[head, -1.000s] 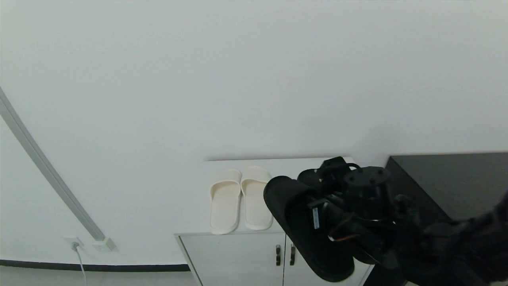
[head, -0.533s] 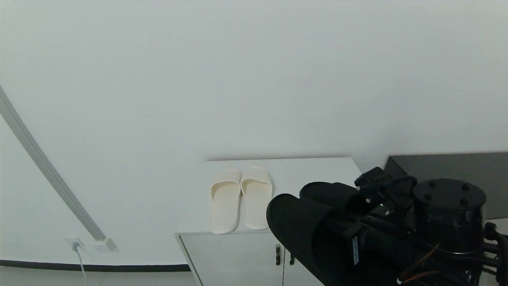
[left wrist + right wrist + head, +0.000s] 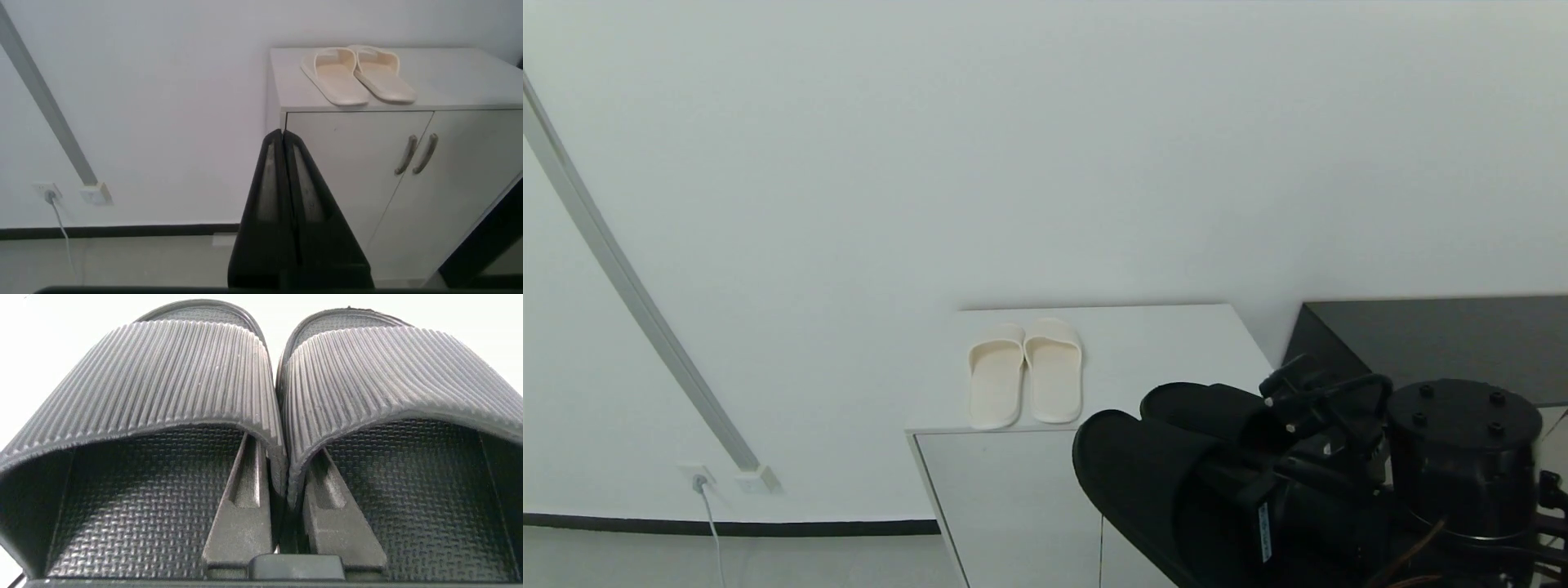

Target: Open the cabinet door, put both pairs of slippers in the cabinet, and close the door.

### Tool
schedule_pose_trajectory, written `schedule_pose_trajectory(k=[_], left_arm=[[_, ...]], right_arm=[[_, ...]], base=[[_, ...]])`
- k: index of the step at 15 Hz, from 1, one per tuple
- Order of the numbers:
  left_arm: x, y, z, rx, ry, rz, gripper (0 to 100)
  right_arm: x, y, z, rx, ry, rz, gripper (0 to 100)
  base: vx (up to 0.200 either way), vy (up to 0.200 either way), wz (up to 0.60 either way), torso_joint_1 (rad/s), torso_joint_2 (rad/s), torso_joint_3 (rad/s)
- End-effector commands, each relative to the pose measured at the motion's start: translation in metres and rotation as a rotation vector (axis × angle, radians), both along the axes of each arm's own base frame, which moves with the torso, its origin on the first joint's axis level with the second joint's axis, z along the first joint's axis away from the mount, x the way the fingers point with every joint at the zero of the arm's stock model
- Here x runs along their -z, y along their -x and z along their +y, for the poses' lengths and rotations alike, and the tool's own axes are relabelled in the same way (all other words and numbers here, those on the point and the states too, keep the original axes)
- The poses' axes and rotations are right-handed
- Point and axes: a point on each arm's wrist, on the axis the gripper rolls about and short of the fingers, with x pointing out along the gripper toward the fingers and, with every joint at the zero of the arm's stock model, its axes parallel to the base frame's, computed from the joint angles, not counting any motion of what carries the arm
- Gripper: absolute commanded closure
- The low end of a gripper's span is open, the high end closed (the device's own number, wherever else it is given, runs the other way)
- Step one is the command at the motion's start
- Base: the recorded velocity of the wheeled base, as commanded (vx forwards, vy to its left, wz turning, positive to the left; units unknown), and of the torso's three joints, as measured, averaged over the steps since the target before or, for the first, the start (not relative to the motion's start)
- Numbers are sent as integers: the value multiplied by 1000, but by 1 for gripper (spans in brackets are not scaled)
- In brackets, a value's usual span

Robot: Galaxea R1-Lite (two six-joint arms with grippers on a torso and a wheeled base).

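Right wrist view: right jaws clamp 2 black ribbed slippers (image 3: 188, 384); left jaws pressed together.

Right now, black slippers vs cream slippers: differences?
Colour: the black slippers are dark, the cream slippers pale. Support: the black slippers are held off the cabinet in the right claw, the cream slippers lie flat on the cabinet top. Shared: each pair side by side, neither inside the cabinet yet.

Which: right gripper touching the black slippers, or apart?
Touching. Right wrist view: the right gripper has a finger inside each of the black slippers, clamping their adjoining walls.
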Motion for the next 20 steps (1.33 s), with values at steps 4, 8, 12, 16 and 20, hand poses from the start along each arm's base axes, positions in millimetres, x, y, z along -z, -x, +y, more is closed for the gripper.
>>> schedule_pose_trajectory(k=[4, 8, 12, 16, 20], left_arm=[[0, 0, 0, -1, 0, 2, 100], [0, 0, 0, -1, 0, 2, 100], [0, 0, 0, -1, 0, 2, 100], [0, 0, 0, 2, 0, 3, 100], [-1, 0, 0, 11, 0, 2, 0]], right_arm=[[0, 0, -2, 3, -1, -2, 100], [1, 0, -1, 0, 3, 3, 100], [5, 0, -2, -2, 14, 14, 100], [7, 1, -3, -2, 20, 20, 100], [11, 0, -2, -3, 31, 31, 100]], base=[[0, 0, 0, 0, 0, 0], [0, 0, 0, 0, 0, 0], [0, 0, 0, -24, 49, 29], [0, 0, 0, -144, 324, 168], [0, 0, 0, -150, 341, 185]])
